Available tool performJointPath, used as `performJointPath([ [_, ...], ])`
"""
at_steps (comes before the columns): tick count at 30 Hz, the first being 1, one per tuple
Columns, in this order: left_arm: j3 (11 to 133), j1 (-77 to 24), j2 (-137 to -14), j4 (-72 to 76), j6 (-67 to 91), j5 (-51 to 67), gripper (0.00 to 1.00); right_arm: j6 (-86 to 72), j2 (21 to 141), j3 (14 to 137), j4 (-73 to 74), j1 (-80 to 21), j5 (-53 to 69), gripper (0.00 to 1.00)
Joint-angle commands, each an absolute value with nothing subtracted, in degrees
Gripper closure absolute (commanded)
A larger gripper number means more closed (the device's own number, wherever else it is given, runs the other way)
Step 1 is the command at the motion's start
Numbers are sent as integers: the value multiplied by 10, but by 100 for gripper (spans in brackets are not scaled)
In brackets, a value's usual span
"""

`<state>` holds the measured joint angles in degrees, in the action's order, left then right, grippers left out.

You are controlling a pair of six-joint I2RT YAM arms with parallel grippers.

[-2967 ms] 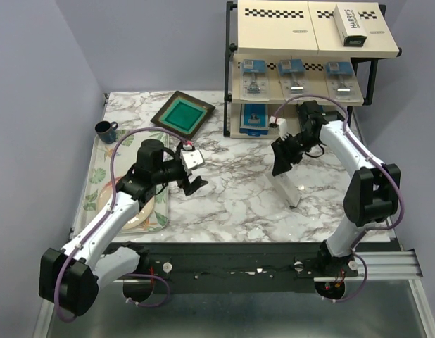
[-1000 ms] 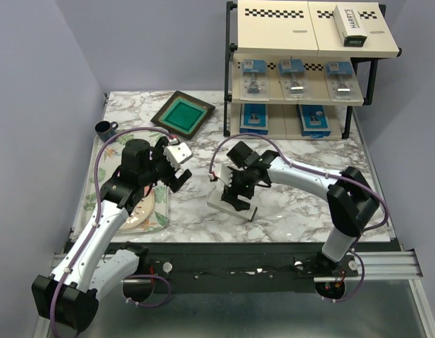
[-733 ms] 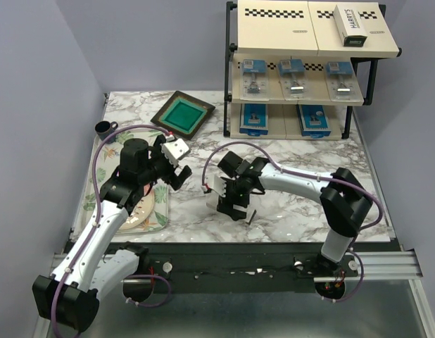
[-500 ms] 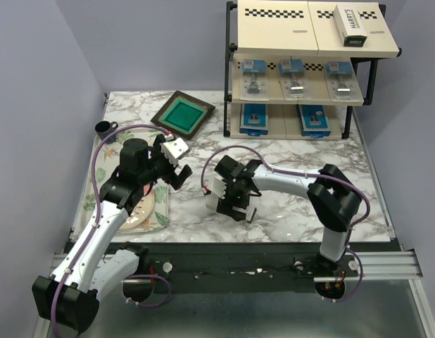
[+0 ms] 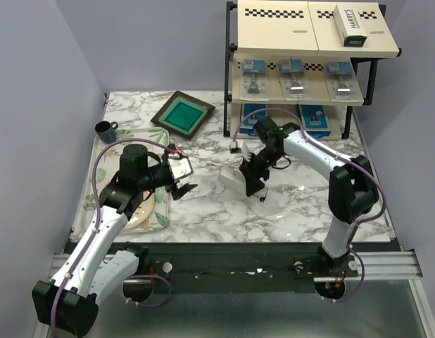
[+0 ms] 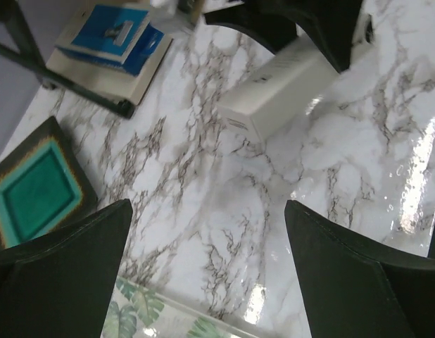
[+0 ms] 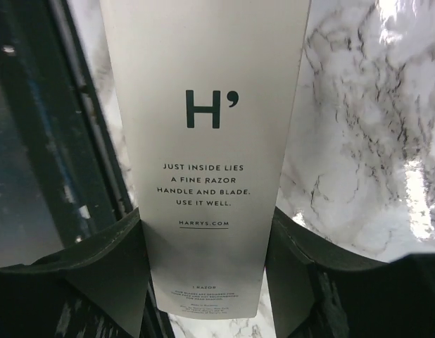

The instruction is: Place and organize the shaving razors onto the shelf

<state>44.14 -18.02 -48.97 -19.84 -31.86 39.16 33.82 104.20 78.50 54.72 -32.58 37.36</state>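
1. Our right gripper (image 5: 253,174) is clamped across the narrow width of a long white HARRY'S box (image 5: 230,179). Its fingers (image 7: 108,271) press both long sides near one end. The rest of the carton runs out ahead of the hand, low over the marble table (image 5: 302,204). We cannot tell whether it rests on the marble or hangs just clear.
2. We judge the carton light and stiff, but thin-walled and smooth. A hard squeeze could dent it and a weak one could let it slide. Held near an end, it may swing, and a hold nearer the middle would steady it.
3. Our left gripper (image 5: 180,181) hovers wide open and empty, off the free end of the box. Marble and the floral tray's edge show between its fingers (image 6: 66,260).
4. The shelf (image 5: 274,32) stands beyond the right hand and above it. A second HARRY'S box (image 5: 350,24) lies on its top board, three blister packs (image 5: 293,72) on the middle board and two dark-blue boxes (image 5: 314,117) on the lowest.
5. In the way, we think, are the shelf's black posts and board edges, which the long carton must clear on the climb. The green-centred frame (image 5: 183,113) and a mug (image 5: 105,129) lie beyond the left hand and the floral tray (image 5: 96,176) beside it, all off the route.
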Motion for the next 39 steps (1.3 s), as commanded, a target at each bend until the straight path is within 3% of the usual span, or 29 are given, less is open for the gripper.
performJointPath([
  [1,438,-193,-511,-240,-465,533,2,532,1055,863,771,-309,586,39],
  [6,519,-242,-608,-318,-628,552,2,635,1077,900,859,-307,606,42],
  [19,661,-301,-762,-444,-876,563,13,647,1069,904,849,-307,584,42],
  [25,667,-325,-766,-502,-978,555,28,641,1074,909,845,-308,580,42],
  [35,683,-327,-766,-510,-925,551,58,613,1070,916,818,-307,566,41],
  [38,678,-327,-762,-509,-893,549,62,599,1048,909,795,-302,559,34],
  [39,675,-327,-761,-505,-881,550,62,585,1039,905,777,-301,556,27],
])
